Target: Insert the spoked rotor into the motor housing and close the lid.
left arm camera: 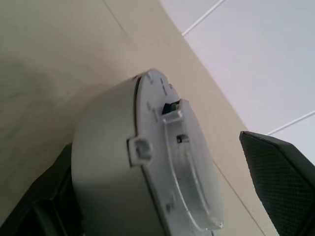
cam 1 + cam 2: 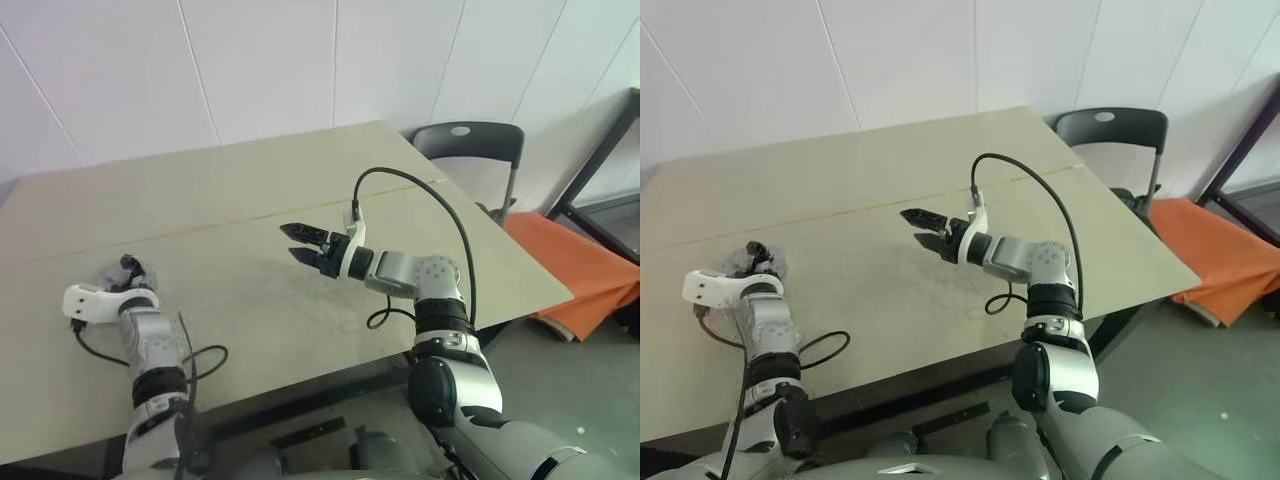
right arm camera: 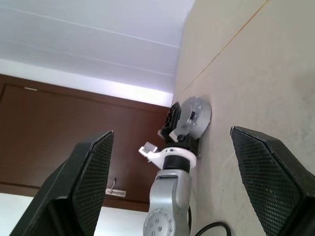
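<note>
One motor housing point(image 1: 147, 162) between open left pincer point(image 3: 184, 123) fingers.

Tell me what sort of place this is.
Probably a plain office or lab room: a bare beige table against a white panelled wall, a black folding chair beside it, and a dark wooden door.

The housing point(image 1: 147, 162) is seen as matt grey plastic, smooth, with an opaque grey lid point(image 1: 189, 167) over it. The fingers point(image 3: 268, 172) are faced with black dimpled rubber (finely textured). The table point(image 2: 250, 190) is finished in matt beige laminate. An orange cloth point(image 2: 585, 275) lies far right.
</note>
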You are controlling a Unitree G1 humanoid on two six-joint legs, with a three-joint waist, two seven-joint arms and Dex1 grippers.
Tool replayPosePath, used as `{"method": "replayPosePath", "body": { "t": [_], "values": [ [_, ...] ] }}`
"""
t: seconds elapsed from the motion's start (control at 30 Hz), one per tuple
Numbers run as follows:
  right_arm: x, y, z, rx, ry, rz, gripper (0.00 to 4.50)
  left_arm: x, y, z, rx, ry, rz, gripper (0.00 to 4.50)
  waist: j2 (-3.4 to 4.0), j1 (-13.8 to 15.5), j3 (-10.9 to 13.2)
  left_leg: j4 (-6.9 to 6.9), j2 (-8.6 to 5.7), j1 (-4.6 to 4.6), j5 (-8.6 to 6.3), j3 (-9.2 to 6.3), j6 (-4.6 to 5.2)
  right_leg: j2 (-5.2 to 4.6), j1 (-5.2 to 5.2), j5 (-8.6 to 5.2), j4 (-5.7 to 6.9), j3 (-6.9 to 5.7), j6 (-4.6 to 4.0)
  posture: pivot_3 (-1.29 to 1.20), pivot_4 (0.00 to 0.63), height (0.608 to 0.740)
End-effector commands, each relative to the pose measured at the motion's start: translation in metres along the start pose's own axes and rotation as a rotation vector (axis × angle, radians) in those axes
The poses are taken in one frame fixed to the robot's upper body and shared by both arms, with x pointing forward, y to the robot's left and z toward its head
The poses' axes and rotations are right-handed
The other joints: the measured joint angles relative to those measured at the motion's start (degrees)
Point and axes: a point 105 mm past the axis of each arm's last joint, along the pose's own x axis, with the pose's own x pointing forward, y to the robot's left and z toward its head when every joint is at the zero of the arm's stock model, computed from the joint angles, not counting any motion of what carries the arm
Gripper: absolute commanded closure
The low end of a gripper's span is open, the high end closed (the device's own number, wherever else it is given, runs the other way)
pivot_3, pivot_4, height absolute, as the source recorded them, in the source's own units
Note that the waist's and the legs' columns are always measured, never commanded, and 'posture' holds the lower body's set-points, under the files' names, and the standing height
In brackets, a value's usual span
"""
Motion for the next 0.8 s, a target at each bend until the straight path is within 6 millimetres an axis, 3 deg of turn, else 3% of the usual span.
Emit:
{"method": "replayPosePath", "body": {
  "t": [0.03, 0.27, 0.33, 0.4, 0.47, 0.53, 0.6, 0.67, 0.73, 0.8],
  "values": [
    [0.002, 0.010, 0.004, -0.036, -0.011, 0.031, 0.54, -0.022, 0.049, -0.010, 0.021, 0.087, 0.225, 0.03, 0.03, -0.04, -0.02, 0.00, 0.00, -0.01, -0.01, 0.00, 0.01, 0.00, 0.00, 0.00, -0.03, 0.02, 0.00, 0.00, 0.000, 0.740],
    [0.002, 0.007, 0.003, -0.038, -0.007, 0.020, 0.54, -0.073, 0.057, -0.023, -0.001, 0.264, 0.408, 0.03, 0.32, 0.31, -0.20, 0.04, -0.09, -0.01, -0.09, 0.14, 0.13, -0.09, 0.04, 0.00, -0.20, 0.27, 0.03, 0.00, 0.000, 0.740],
    [0.001, 0.006, 0.004, -0.038, -0.008, 0.017, 0.54, -0.086, 0.050, -0.025, 0.001, 0.322, 0.413, 0.03, 0.40, 0.55, -0.25, 0.04, -0.11, 0.00, -0.10, 0.23, 0.14, -0.10, 0.07, -0.01, -0.23, 0.29, 0.04, 0.00, 0.000, 0.740],
    [0.000, 0.004, 0.005, -0.052, -0.011, 0.003, 0.54, -0.090, 0.029, -0.023, 0.030, 0.361, 0.320, 0.03, 0.40, 1.13, -0.25, 0.06, -0.12, 0.01, -0.11, 0.29, 0.14, -0.08, 0.08, -0.01, -0.24, 0.29, 0.04, 0.00, 0.000, 0.740],
    [-0.002, 0.001, 0.010, -0.147, -0.036, -0.050, 0.54, -0.088, -0.017, -0.018, 0.095, 0.378, 0.049, 0.03, 0.40, 1.78, -0.23, 0.07, -0.10, 0.00, -0.10, 0.28, 0.14, -0.03, 0.07, -0.02, -0.23, 0.28, 0.03, 0.00, 0.000, 0.740],
    [-0.005, -0.005, 0.018, -0.271, -0.084, -0.121, 0.54, -0.087, -0.060, -0.010, 0.266, 0.321, -0.253, 0.03, 0.23, 2.42, -0.07, 0.09, -0.10, -0.09, -0.10, 0.23, 0.13, 0.06, 0.00, -0.04, -0.23, 0.23, 0.01, 0.00, 0.000, 0.740],
    [-0.008, -0.014, 0.027, -0.428, -0.135, -0.200, 0.54, -0.089, -0.087, -0.007, 0.412, 0.237, -0.507, 0.03, 0.00, 3.13, 0.08, 0.12, -0.10, -0.15, -0.06, 0.12, 0.06, 0.14, -0.03, -0.08, -0.23, 0.17, -0.14, 0.00, 0.000, 0.740],
    [-0.010, -0.026, 0.035, -0.646, -0.177, -0.292, 0.54, -0.097, -0.096, -0.022, 0.654, 0.181, -0.758, 0.03, 0.07, 3.16, 0.09, 0.11, -0.11, -0.15, 0.02, 0.17, -0.08, 0.11, -0.03, -0.10, -0.32, 0.17, -0.30, 0.00, 0.000, 0.740],
    [-0.014, -0.037, 0.041, -0.929, -0.189, -0.378, 0.54, -0.107, -0.089, -0.045, 0.796, 0.197, -0.960, 0.03, 0.33, 3.13, 0.07, 0.07, -0.12, -0.08, 0.01, 0.22, -0.11, 0.10, -0.03, -0.09, -0.55, 0.20, -0.34, 0.00, 0.000, 0.740],
    [-0.016, -0.039, 0.045, -0.999, -0.214, -0.380, 0.54, -0.112, -0.085, -0.054, 0.786, 0.209, -1.060, 0.03, 0.46, 3.08, 0.10, -0.07, -0.14, -0.09, 0.01, 0.27, -0.11, 0.08, 0.04, -0.05, -0.89, 0.28, -0.36, 0.00, 0.000, 0.740]
  ]
}}
